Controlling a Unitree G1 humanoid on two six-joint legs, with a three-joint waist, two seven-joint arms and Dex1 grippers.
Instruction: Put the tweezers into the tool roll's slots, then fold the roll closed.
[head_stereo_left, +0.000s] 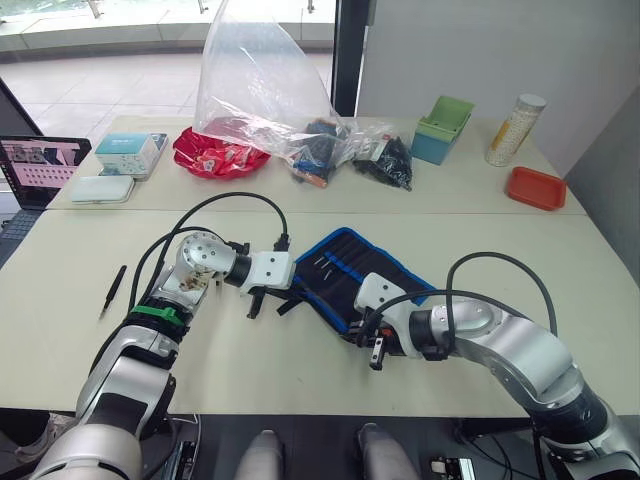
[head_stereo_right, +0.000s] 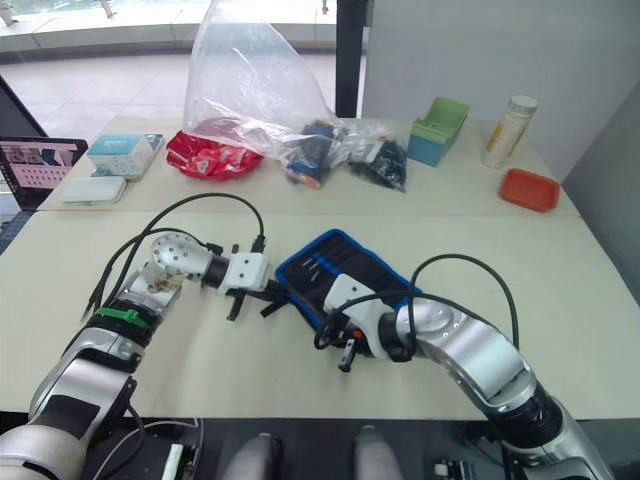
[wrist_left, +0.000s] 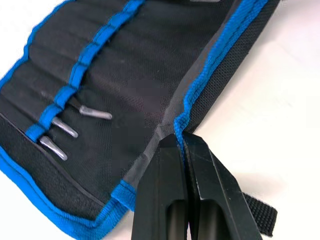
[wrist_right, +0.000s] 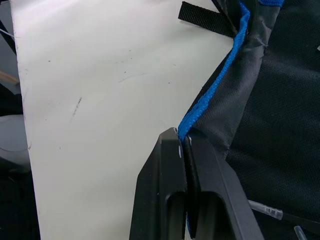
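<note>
Now I have both hands pinched on the roll's (head_stereo_left: 345, 272) blue edging: left hand (wrist_left: 181, 142) and right hand (wrist_right: 182, 139) each clamped tight. The roll lies open mid-counter (head_stereo_left: 480, 240), tweezers (wrist_left: 65, 131) in its slots; one tweezer (head_stereo_left: 112, 291) lies at nine o'clock.

The tool roll (wrist_left: 125, 75) is coarse woven black cloth, matt, with bright blue ribbed fabric edging and a webbing strap (wrist_left: 260, 215); the tweezers (wrist_left: 95, 112) tucked in its slots (wrist_left: 60, 100) show dull grey metal ends. The left gripper (wrist_left: 181, 142) and right gripper (wrist_right: 182, 140) are smooth, faintly glossy black plastic. The counter (wrist_right: 100, 100) is smooth, matt and cream, lightly scuffed.
</note>
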